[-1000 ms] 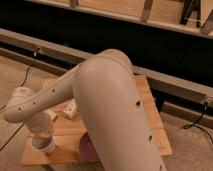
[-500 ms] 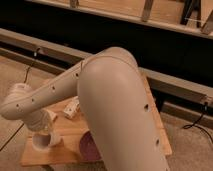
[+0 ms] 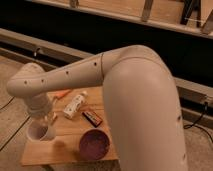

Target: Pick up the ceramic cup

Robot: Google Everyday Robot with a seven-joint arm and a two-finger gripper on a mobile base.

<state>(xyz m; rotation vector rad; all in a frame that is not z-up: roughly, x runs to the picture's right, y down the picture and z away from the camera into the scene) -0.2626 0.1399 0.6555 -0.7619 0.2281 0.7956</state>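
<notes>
Grasp step: gripper (image 3: 44, 121) sat directly over ceramic cup (image 3: 41, 132) at table (image 3: 65, 150) left; jaws closed. Next: keep grip on lifted cup.

You are looking at one ceramic cup (image 3: 41, 132), one dark bowl (image 3: 94, 145), one white bottle (image 3: 74, 105), one small dark packet (image 3: 93, 117) and one orange item (image 3: 63, 93) — all but the cup on one wooden table (image 3: 67, 142) — with one gripper (image 3: 44, 119) directly over the cup.

End effector (image 3: 46, 120) over cup (image 3: 40, 132), bowl (image 3: 94, 145) near
</notes>
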